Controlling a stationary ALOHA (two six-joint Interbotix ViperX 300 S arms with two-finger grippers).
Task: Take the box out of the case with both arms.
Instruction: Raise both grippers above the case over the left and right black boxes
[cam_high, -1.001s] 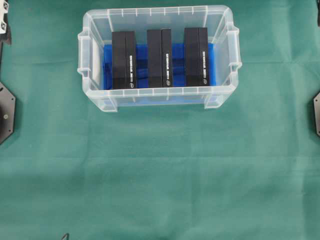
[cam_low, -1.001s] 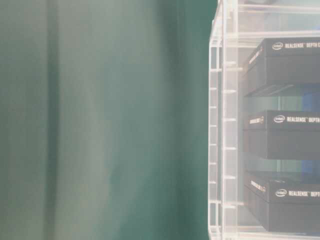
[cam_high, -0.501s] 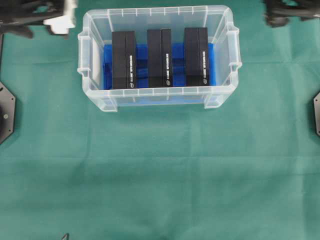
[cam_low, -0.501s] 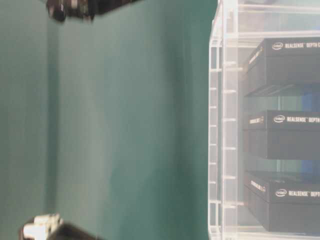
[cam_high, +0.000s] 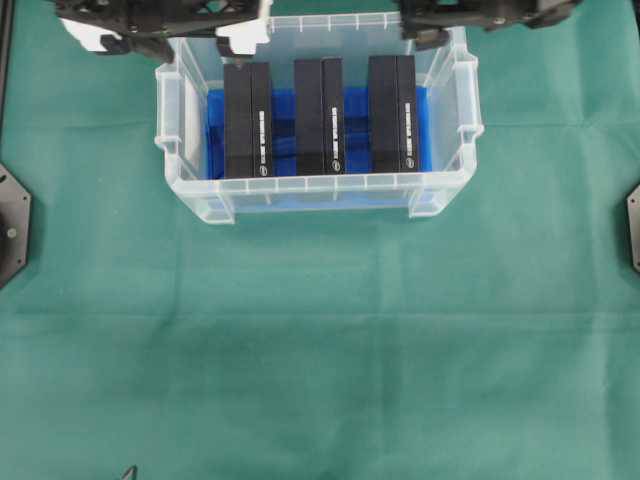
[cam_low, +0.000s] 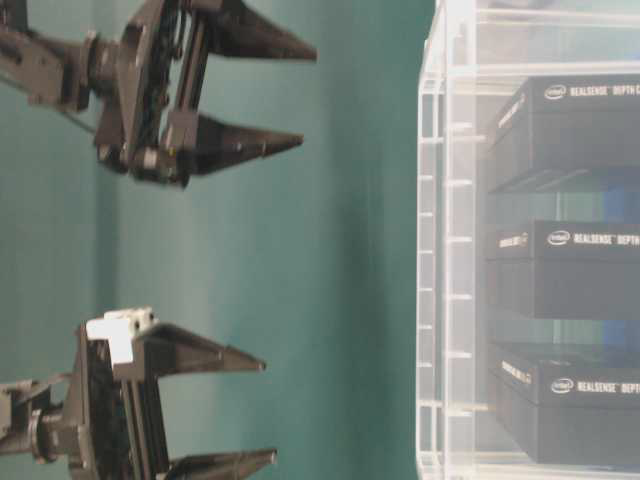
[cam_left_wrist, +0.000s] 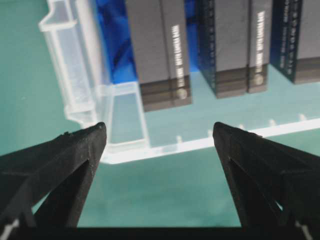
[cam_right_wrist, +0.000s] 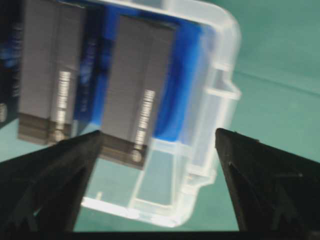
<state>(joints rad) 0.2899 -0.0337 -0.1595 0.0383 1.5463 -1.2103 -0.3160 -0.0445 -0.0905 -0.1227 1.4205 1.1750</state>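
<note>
Risk: three black boxes (cam_high: 322, 115) stand side by side in the case (cam_high: 318, 195) at 12 o'clock on the bench (cam_high: 320, 350). Left gripper (cam_high: 165, 45) and right gripper (cam_high: 470, 25), jaws spread and empty, could clip the rim or pick different boxes.

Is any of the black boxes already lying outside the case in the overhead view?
No, all three black boxes stand inside the case, side by side.

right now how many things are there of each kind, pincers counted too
black boxes: 3 (left box, middle box, right box)
clear case: 1
blue liner: 1
open pincers: 2 (left pincer, right pincer)
total: 7
</note>
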